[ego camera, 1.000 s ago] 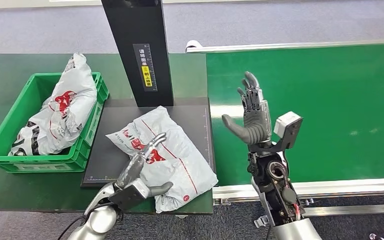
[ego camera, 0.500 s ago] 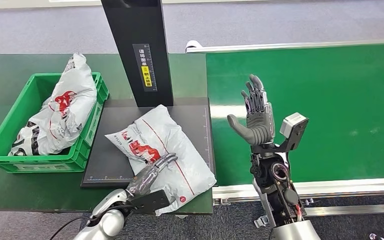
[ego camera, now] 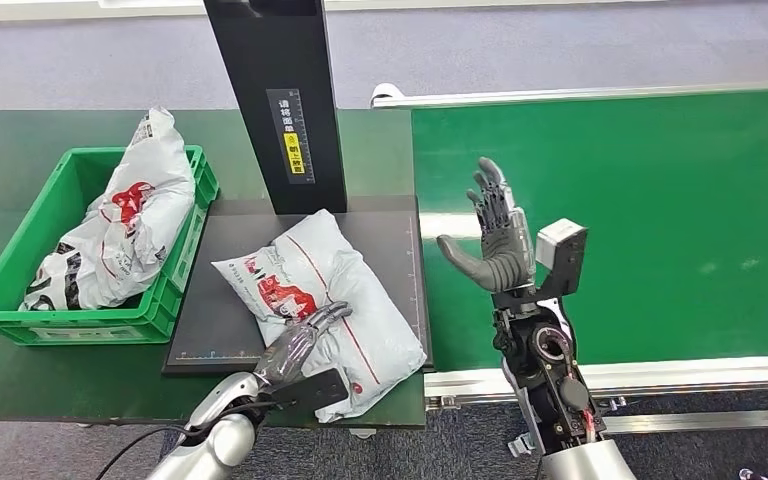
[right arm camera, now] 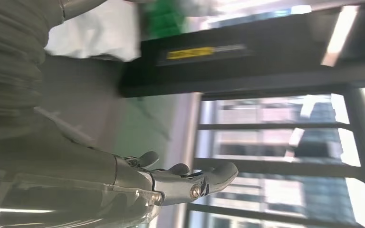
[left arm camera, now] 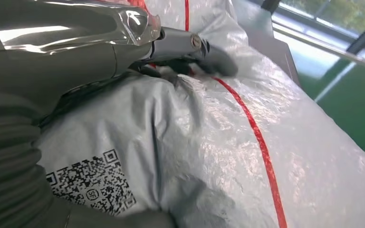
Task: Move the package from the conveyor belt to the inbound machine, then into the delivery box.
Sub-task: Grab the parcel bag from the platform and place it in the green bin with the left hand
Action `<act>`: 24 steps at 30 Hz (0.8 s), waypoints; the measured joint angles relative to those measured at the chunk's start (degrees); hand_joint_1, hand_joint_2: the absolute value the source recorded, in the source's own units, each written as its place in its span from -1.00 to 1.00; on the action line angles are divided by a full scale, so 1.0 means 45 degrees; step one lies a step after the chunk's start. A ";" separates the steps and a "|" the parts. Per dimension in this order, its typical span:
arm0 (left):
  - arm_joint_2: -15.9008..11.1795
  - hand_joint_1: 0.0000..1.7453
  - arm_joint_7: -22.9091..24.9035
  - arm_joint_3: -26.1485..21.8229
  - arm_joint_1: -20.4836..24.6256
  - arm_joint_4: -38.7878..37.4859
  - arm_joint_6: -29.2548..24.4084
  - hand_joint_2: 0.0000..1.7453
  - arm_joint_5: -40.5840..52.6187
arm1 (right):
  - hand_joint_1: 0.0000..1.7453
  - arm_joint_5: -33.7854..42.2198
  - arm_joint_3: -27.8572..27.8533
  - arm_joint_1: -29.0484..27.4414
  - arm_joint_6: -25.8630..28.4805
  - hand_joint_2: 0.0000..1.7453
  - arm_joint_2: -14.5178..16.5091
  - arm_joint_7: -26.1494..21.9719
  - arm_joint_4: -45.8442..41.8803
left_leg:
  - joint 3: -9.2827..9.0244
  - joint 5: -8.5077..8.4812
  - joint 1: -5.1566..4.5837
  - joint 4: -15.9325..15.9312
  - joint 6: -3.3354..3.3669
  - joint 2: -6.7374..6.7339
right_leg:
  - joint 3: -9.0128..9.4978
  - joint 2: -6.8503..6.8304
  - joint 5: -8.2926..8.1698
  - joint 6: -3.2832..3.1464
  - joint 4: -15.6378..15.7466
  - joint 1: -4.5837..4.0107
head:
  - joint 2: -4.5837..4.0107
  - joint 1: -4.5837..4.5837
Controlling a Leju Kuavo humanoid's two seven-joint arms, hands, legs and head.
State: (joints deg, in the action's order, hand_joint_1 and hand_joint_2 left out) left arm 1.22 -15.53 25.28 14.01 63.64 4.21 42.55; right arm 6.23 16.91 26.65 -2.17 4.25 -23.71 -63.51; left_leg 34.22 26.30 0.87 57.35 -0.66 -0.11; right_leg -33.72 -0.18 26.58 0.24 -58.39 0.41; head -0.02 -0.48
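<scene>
Package (ego camera: 322, 305) had slid slightly away from the scanner plate's (ego camera: 218, 330) near edge under my left hand (ego camera: 300, 345), fingers draped over it; right hand (ego camera: 495, 245) hovered wide, empty; bin (ego camera: 20, 325) came next.

Table: dark green table (ego camera: 80, 385) left of the conveyor belt (ego camera: 660, 200).
Crate: green crate (ego camera: 20, 245) on the table's left part, holding white bagged parcels (ego camera: 125, 225).
Inbound machine: dark flat platform (ego camera: 220, 330) with black upright column (ego camera: 275, 100), just right of the crate.
Package: white package (ego camera: 345, 290) lying on the platform.
</scene>
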 joint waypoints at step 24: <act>0.0477 1.00 -0.2904 -0.1857 -0.1397 0.3348 -0.4084 1.00 -0.2944 | -1.00 -0.9434 0.2142 0.1092 0.1809 1.00 -0.0613 0.4959 0.3070 | 0.0060 0.0001 0.0000 0.0004 -0.0001 0.0000 | -0.0066 0.0001 0.0001 0.0002 -0.0002 -0.0001 | 0.0000 0.0000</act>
State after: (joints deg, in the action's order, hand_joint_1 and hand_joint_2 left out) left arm 3.37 -28.60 16.93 7.73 78.70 -14.17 29.30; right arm -36.23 26.55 31.57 5.97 1.49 -1.39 -49.70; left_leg 34.49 26.31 0.87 57.37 -0.67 -0.11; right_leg -34.02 -0.18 26.59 0.25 -58.40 0.41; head -0.02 -0.48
